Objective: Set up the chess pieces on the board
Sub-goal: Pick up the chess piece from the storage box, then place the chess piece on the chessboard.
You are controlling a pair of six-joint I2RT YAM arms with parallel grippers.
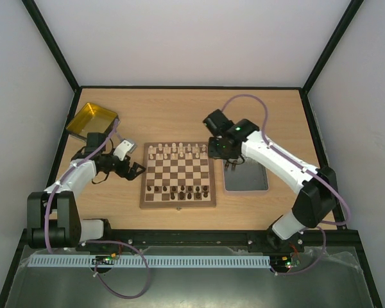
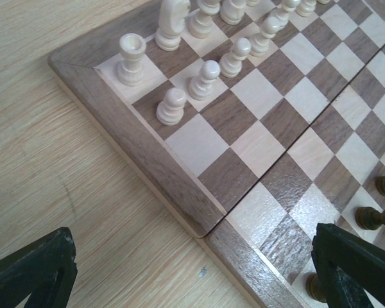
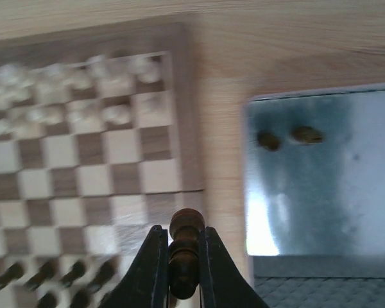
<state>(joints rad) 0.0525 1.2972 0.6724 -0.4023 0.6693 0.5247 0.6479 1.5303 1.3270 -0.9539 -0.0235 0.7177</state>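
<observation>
The board (image 1: 178,174) lies mid-table, with cream chess pieces (image 1: 177,151) along its far rows and dark ones (image 1: 183,190) along its near rows. My left gripper (image 1: 133,170) is open and empty, low over the table at the board's left edge. In the left wrist view its fingers (image 2: 35,273) straddle the board's border (image 2: 179,199); a cream rook (image 2: 132,59) and pawns (image 2: 172,106) stand beyond. My right gripper (image 1: 230,165) hovers by the board's right edge. In the right wrist view it (image 3: 181,239) is shut on a dark brown piece (image 3: 186,224), held upright.
A grey metallic tray (image 1: 250,183) lies right of the board; in the right wrist view it (image 3: 333,205) holds two dark pieces (image 3: 268,140). A yellow translucent tray (image 1: 92,120) sits at the far left. Black frame posts border the table.
</observation>
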